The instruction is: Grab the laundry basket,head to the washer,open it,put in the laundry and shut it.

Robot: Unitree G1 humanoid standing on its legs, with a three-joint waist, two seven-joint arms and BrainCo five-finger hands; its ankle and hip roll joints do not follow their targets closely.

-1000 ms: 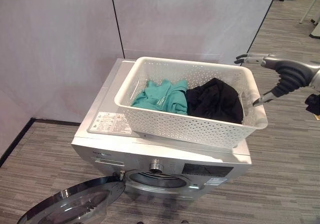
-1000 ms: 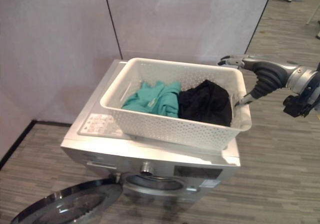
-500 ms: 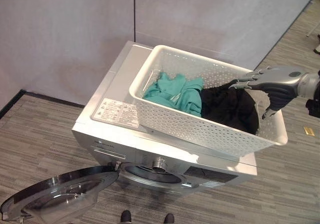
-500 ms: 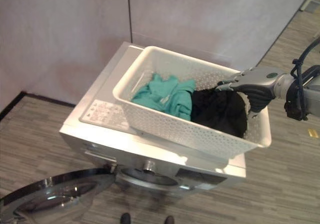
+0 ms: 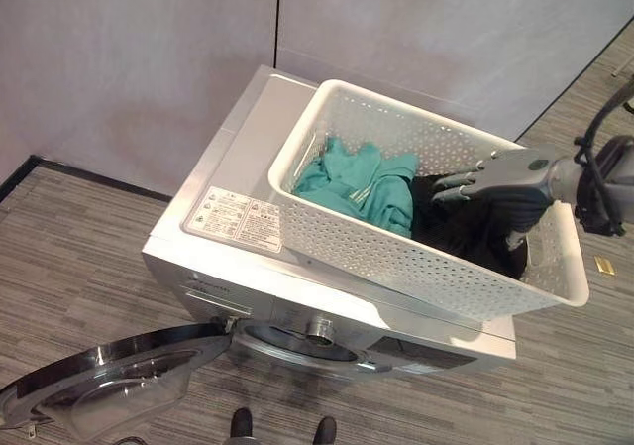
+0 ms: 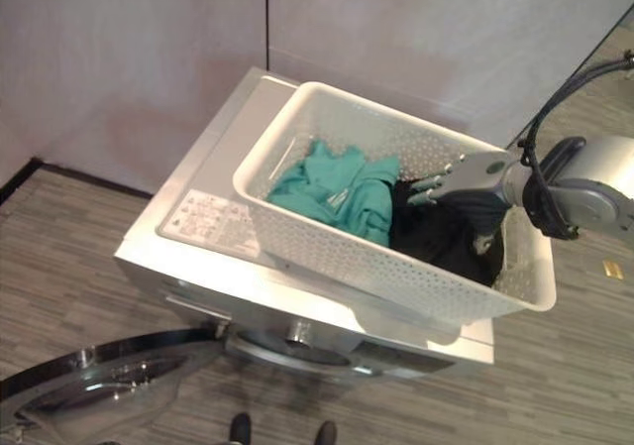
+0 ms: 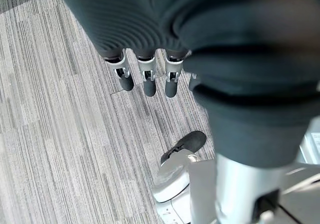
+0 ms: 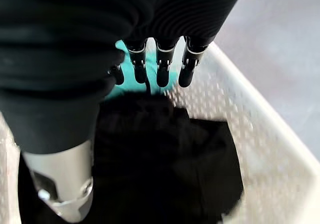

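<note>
So from the left eye view, the laundry basket (image 5: 416, 237) sits on top of the washer (image 5: 248, 257), long axis running diagonally across the lid, one end overhanging. The door (image 5: 109, 390) already hangs open below, so loading and shutting are left. Right eye view: teal garment (image 6: 342, 192) and black garment (image 6: 441, 237) lie inside the basket. Right wrist view: right hand (image 8: 157, 64) hovers over the black one, fingers straight, holding nothing. Left wrist view: left hand (image 7: 147, 79) relaxed above the floor.

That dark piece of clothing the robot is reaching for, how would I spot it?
Find the silver washer with its door open, then the white perforated basket on top. Two garments lie inside: the black garment is under the robot's right hand, beside the teal garment.
</note>
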